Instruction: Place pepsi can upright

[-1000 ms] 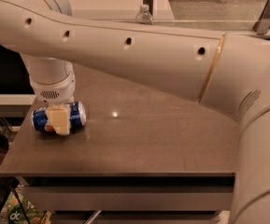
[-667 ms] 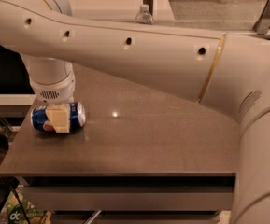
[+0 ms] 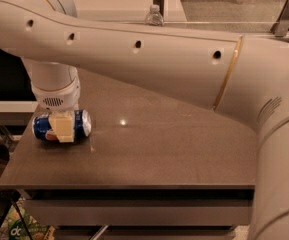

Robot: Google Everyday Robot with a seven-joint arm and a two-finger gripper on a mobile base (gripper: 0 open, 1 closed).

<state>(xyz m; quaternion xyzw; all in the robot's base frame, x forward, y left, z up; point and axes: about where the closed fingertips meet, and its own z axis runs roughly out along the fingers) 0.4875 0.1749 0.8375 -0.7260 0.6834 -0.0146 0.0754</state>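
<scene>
We see the pepsi can (image 3: 82, 123) lying on its side near the left edge of the dark brown worktop (image 3: 164, 154), its long axis running roughly left to right. Its blue wall shows on either side of the tool, with a patch of red and white near the left end and the paler end of the can facing right.

The tool (image 3: 62, 125) has its wrist directly above the can and reaches straight down onto it from the rounded white wrist housing (image 3: 54, 86). One cream-coloured finger (image 3: 64, 131) lies flat across the middle of the can on the side nearest us, touching it. The other finger is hidden behind the can. From how the near finger sits against the metal, we read the tool as pinching the can across its body. The can's lower side rests on the worktop.

The robot's thick white arm (image 3: 144, 59) crosses the whole upper part of the view from right to left, dotted with small dark holes and ringed by a thin gold band (image 3: 227, 71). Behind it the cap and shoulders of a clear plastic bottle (image 3: 154, 16) peek above the arm. A small bright glint (image 3: 122, 122) sits on the worktop to the right of the can, apart from it.
</scene>
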